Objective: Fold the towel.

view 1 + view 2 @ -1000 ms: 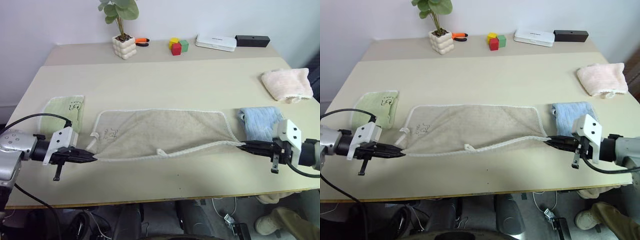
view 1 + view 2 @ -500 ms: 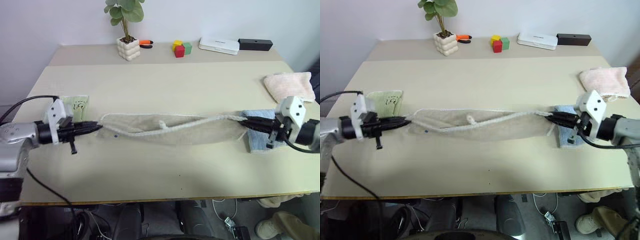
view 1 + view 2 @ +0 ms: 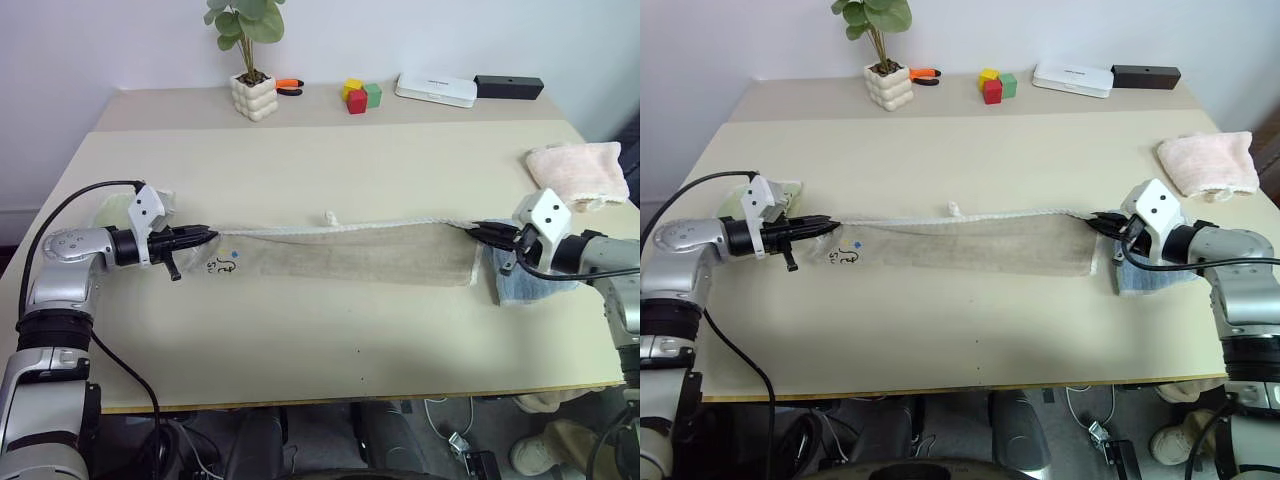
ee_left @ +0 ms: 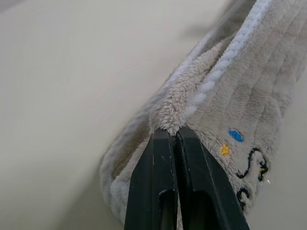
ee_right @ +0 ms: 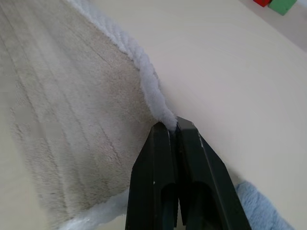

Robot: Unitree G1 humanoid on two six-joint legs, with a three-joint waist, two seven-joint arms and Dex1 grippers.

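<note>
The beige towel point(image 3: 350, 252) lies folded in half lengthwise as a long strip across the table's middle, its whitish edging along the far side and a small dark logo point(image 3: 221, 264) near its left end. My left gripper point(image 3: 208, 236) is shut on the towel's far left corner, with the black fingers point(image 4: 165, 191) pinching the fluffy corner. On the opposite end my right gripper point(image 3: 474, 229) is shut on the far right corner, its fingers point(image 5: 168, 187) clamped on the white edging point(image 5: 144, 76). A small tag loop point(image 3: 328, 217) sticks up at the middle of the far edge.
A pale green folded towel point(image 3: 112, 210) lies behind my left hand, a light blue one point(image 3: 520, 285) under my right hand, a pink one point(image 3: 578, 172) at the right edge. A potted plant point(image 3: 250, 92), coloured blocks point(image 3: 360, 95), a white box point(image 3: 434, 88) and a black box point(image 3: 508, 86) line the back.
Both grippers have carried the towel's near edge away from me over onto its far edge, so the flat towel is now a doubled strip. The camera has shifted a little.
</note>
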